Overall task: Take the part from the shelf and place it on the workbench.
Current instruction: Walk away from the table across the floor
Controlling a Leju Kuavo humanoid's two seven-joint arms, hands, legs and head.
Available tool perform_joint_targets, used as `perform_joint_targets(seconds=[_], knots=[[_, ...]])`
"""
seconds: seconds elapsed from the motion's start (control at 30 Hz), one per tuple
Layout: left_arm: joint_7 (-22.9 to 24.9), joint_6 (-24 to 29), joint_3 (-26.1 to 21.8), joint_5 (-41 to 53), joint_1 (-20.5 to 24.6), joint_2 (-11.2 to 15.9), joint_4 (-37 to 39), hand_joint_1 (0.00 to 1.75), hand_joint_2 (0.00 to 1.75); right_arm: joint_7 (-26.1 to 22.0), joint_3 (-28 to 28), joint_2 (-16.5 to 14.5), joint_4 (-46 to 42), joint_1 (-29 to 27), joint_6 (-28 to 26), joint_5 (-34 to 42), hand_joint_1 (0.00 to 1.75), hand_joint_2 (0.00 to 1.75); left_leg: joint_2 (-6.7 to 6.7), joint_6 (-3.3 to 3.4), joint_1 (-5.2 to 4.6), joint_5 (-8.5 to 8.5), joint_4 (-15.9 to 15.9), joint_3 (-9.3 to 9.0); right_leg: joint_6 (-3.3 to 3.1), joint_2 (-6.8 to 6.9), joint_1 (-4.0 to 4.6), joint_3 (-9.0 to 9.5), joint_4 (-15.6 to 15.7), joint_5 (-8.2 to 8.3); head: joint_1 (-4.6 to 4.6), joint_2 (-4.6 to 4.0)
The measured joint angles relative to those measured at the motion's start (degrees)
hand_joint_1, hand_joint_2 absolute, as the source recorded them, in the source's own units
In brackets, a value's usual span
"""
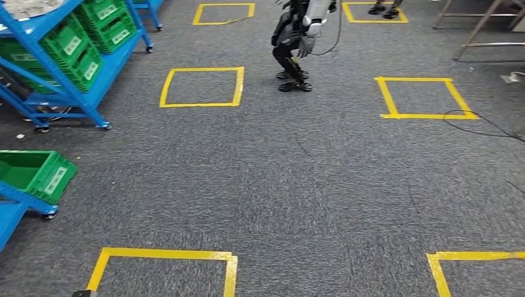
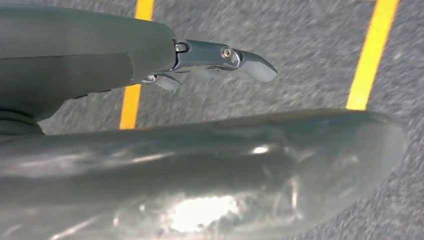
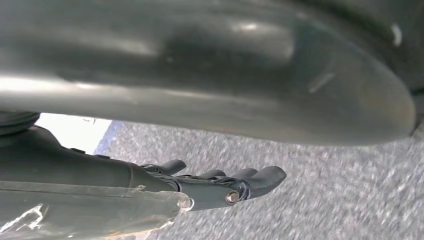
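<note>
A blue shelf rack (image 1: 74, 93) stands at the far left with green bins (image 1: 77, 52) on its levels. Something pale grey (image 1: 28, 6) lies on its top level; I cannot tell whether it is the part. My left hand (image 2: 195, 57) hangs over the grey carpet with its fingers (image 2: 252, 65) stretched out and nothing in them. My right hand (image 3: 210, 187) also hangs above the carpet, its fingers (image 3: 265, 177) straight and apart, holding nothing.
Another humanoid robot (image 1: 297, 43) stands ahead between yellow tape squares (image 1: 201, 86). A second blue rack holding a green bin (image 1: 34, 176) is close on my left. Metal table legs (image 1: 480, 28) and a black cable (image 1: 483, 130) are at the right. A person's shoes (image 1: 384, 9) are far back.
</note>
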State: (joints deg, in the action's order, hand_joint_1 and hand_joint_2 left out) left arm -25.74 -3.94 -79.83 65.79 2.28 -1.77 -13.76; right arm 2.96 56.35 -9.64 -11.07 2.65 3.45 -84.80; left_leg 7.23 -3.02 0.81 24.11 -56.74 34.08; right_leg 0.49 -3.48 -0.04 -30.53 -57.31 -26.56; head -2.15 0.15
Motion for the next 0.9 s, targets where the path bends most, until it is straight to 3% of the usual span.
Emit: perform_joint_targets(seconds=[0.07,0.13,0.17,0.2,0.27,0.3,0.37,0.4,0.47,0.53,0.6,0.63,0.67,0.7,0.73,0.77,0.83,0.9], knots=[[-0.3,-0.1,0.1,0.2,0.3,-0.4,0.1,0.0,0.0,-0.1,0.3,0.3,0.0,-0.1,-0.3,0.3,0.0,0.0,-3.53,-0.27,-0.23,3.19,-5.0,2.55,-0.4,1.89,-0.08,0.24,0.6,0.33,0.28,0.0],[-0.7,-0.3,0.2,0.4,0.8,-0.6,0.2,0.0,0.0,-0.3,0.7,0.6,0.0,-0.3,-0.4,0.5,0.0,0.0,-5.73,-0.65,-0.25,6.72,-12.7,6.2,-0.55,3.93,0.04,0.21,0.7,0.28,0.43,0.0],[-0.8,-0.4,0.2,0.5,0.9,-0.7,0.3,0.0,0.0,-0.3,0.8,0.8,0.0,-0.4,-0.4,0.6,0.0,0.0,-6.14,-0.82,-0.19,7.25,-14.9,7.21,-0.56,4.91,0.06,0.2,0.7,0.23,0.43,0.0],[-0.9,-0.4,0.2,0.5,0.8,-0.8,0.3,0.0,0.0,-0.4,0.9,0.9,0.0,-0.4,-0.4,0.6,0.0,0.0,-6.4,-0.96,-0.12,6.62,-15.0,7.11,-0.52,5.76,0.06,0.22,0.7,0.17,0.44,0.0],[-0.9,-0.4,0.3,0.6,0.8,-0.9,0.3,0.0,0.0,-0.5,1.0,0.9,-0.1,-0.3,-0.5,0.6,0.0,0.0,-7.7,-1.14,0.04,3.08,-9.1,3.68,-0.27,7.22,0.04,0.44,0.7,-0.03,0.47,0.0],[-1.0,-0.5,0.3,0.6,0.9,-0.9,0.3,0.0,0.0,-0.6,1.0,0.9,-0.1,-0.3,-0.5,0.6,0.0,0.0,-9.19,-1.21,0.02,1.5,-5.0,1.33,0.01,7.89,0.22,0.55,0.5,-0.27,0.54,0.0],[-1.0,-0.5,0.3,0.7,1.1,-1.0,0.3,0.0,0.0,-0.6,1.1,1.0,-0.1,-0.3,-0.5,0.6,0.0,0.0,-11.02,-0.49,-0.11,0.1,0.1,-1.55,0.6,9.01,0.6,0.64,0.2,-0.8,0.49,0.0],[-1.0,-0.5,0.3,0.7,1.2,-1.0,0.3,0.0,0.0,-0.6,1.2,1.1,-0.1,-0.3,-0.5,0.6,0.0,0.0,-11.02,0.03,-0.24,0.2,0.8,-1.84,0.89,9.57,0.74,0.78,0.1,-1.02,0.39,0.0],[-1.1,-0.6,0.3,0.7,1.0,-1.1,0.3,0.0,0.0,-0.6,1.3,1.1,-0.1,-0.1,-0.6,0.6,0.0,0.0,-9.66,1.08,-0.3,0.22,0.8,-1.72,1.44,10.33,0.54,1.21,0.0,-1.38,0.12,0.0],[-1.4,-0.8,0.3,0.7,0.9,-1.1,0.3,0.0,0.0,-0.7,1.3,1.1,-0.1,0.1,-0.6,0.6,0.0,0.0,-8.49,1.82,-0.15,0.08,0.8,-1.72,2.0,8.28,0.23,0.43,-2.4,-3.2,-0.04,0.0],[-1.6,-1.0,0.4,0.8,1.0,-1.1,0.3,0.0,0.0,-0.8,1.3,1.1,-0.1,0.0,-0.6,0.5,0.0,0.0,-7.27,2.3,-0.08,0.01,0.9,-1.69,2.28,5.1,0.05,-2.88,-9.5,-6.93,-0.28,0.0],[-1.7,-1.1,0.4,0.8,1.1,-1.0,0.3,0.0,0.0,-0.9,1.3,1.1,-0.1,-0.1,-0.6,0.5,0.0,0.0,-6.52,2.39,-0.13,0.0,0.9,-1.66,2.3,4.31,0.02,-4.97,-13.7,-8.52,-0.33,0.0],[-1.8,-1.1,0.4,0.8,1.2,-1.0,0.3,0.0,0.0,-1.1,1.3,1.1,-0.1,-0.2,-0.6,0.5,0.0,0.0,-5.71,2.43,-0.19,0.0,0.9,-1.66,2.27,3.94,0.01,-6.59,-16.6,-9.24,-0.34,0.0],[-1.8,-1.2,0.5,0.8,1.2,-1.0,0.3,0.0,0.0,-1.3,1.3,1.1,-0.1,-0.3,-0.7,0.5,0.0,0.0,-4.82,2.43,-0.24,0.0,0.8,-1.7,2.18,3.73,0.01,-7.3,-17.5,-8.77,-0.33,0.0],[-1.8,-1.2,0.5,0.8,1.2,-1.0,0.3,0.0,0.0,-1.5,1.3,1.1,-0.1,-0.3,-0.7,0.5,0.0,0.0,-3.95,2.41,-0.25,-0.01,0.8,-1.78,2.04,3.51,0.0,-6.81,-15.8,-7.13,-0.33,0.0],[-1.8,-1.2,0.5,0.8,1.1,-1.0,0.3,0.0,0.0,-1.7,1.3,1.1,-0.1,-0.3,-0.8,0.5,0.0,0.0,-3.08,2.35,-0.2,0.0,0.8,-1.87,1.9,2.89,-0.07,-5.34,-12.1,-4.77,-0.33,0.0],[-1.6,-1.1,0.6,0.7,1.2,-1.0,0.3,0.0,0.0,-1.9,1.3,1.0,-0.1,-0.2,-0.8,0.5,0.0,0.0,-1.46,1.95,-0.19,-0.01,0.6,-1.83,1.74,0.15,-0.42,-2.09,-4.4,-1.34,-0.36,0.0],[-1.4,-1.0,0.6,0.6,1.2,-0.8,0.3,0.0,0.0,-1.8,1.3,1.0,-0.1,-0.1,-0.8,0.5,0.0,0.0,-0.12,1.23,-0.11,-0.23,0.6,-1.41,1.58,-1.45,-0.58,-0.71,-1.4,-0.67,-0.34,0.0]])
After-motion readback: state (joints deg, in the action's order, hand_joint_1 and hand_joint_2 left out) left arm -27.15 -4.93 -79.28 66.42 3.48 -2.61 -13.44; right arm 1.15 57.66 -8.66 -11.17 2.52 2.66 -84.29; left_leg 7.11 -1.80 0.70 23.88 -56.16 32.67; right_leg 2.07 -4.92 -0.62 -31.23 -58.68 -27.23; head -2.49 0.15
